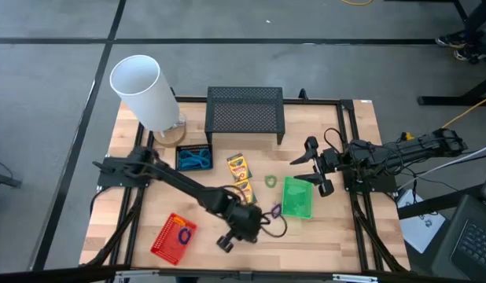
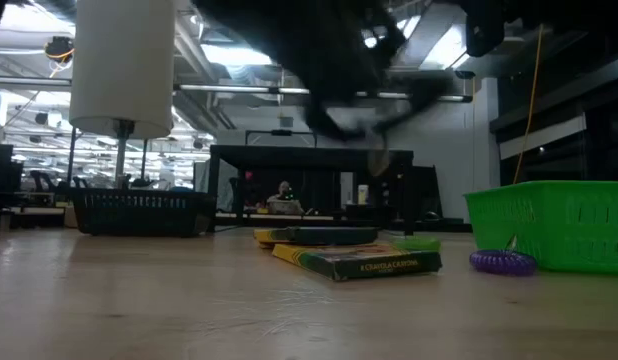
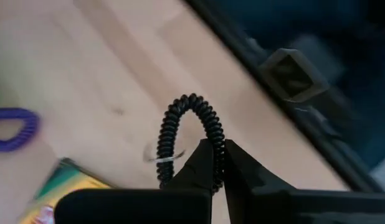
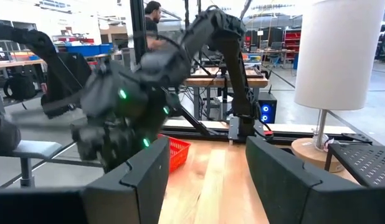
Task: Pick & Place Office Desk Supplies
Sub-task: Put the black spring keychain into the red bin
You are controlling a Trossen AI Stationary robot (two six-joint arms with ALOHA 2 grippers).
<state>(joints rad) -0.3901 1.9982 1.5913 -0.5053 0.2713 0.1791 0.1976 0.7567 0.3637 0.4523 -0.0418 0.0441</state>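
My left gripper [image 3: 218,163] is clamped tight on a black coil loop [image 3: 186,134], lifted off the table [image 3: 105,68]. My right gripper [image 4: 205,171] hangs half open, holding nothing.

Three small mesh baskets: black [image 1: 194,158], red [image 1: 173,237], green [image 1: 297,196]. Two crayon boxes [image 1: 239,167] [image 1: 244,191]. Seemingly five coil loops: black [image 3: 187,134], two purple [image 1: 275,210], orange [image 1: 184,234], green [image 1: 270,181].

floor [image 1: 54,31]: grey concrete; ceiling lights [image 2: 229,55]: lit; benches [image 4: 30,62]: behind; person [image 4: 154,18]: standing
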